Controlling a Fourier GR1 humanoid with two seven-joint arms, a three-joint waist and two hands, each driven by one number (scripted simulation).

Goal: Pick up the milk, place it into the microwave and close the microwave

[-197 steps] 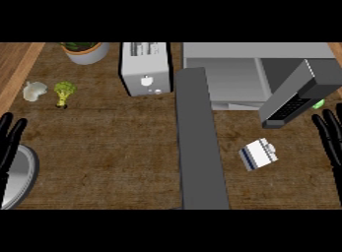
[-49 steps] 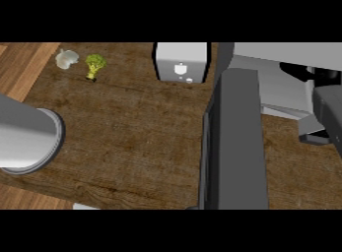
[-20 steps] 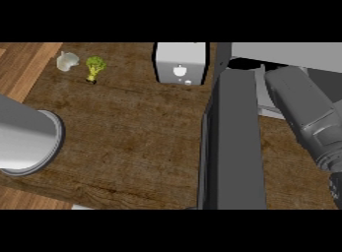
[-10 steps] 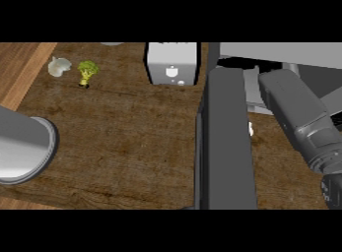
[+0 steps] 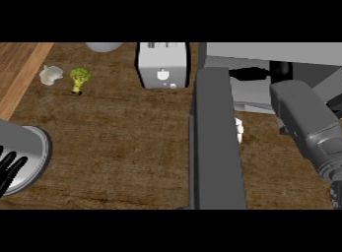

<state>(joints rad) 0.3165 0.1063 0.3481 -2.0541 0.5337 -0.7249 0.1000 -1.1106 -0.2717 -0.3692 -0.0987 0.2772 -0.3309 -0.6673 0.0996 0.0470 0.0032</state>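
Observation:
The microwave (image 5: pixel 304 54) stands at the back right with its dark door (image 5: pixel 217 142) swung open toward me, seen edge-on. My right forearm (image 5: pixel 312 128) reaches up along the door's right side into the microwave's opening. My right hand (image 5: pixel 251 74) shows as a black shape inside, mostly hidden. A small white sliver (image 5: pixel 238 129), possibly the milk, shows on the counter against the door's right edge, below the opening. I cannot tell whether the right hand holds anything. My left hand (image 5: pixel 0 173) rests open at the lower left, fingers up.
A white toaster (image 5: pixel 162 66) stands just left of the door. Broccoli (image 5: pixel 79 79) and a pale garlic-like lump (image 5: pixel 51 75) lie at the back left, with a pale plant pot (image 5: pixel 104 46) behind them. A large grey round object (image 5: pixel 20 150) sits by my left hand. The counter's left edge (image 5: pixel 17 83) runs diagonally.
My right forearm has drawn back a little from the microwave's opening. The view has shifted, the white sliver by the door is still in view, and my left hand has come into view at the lower left.

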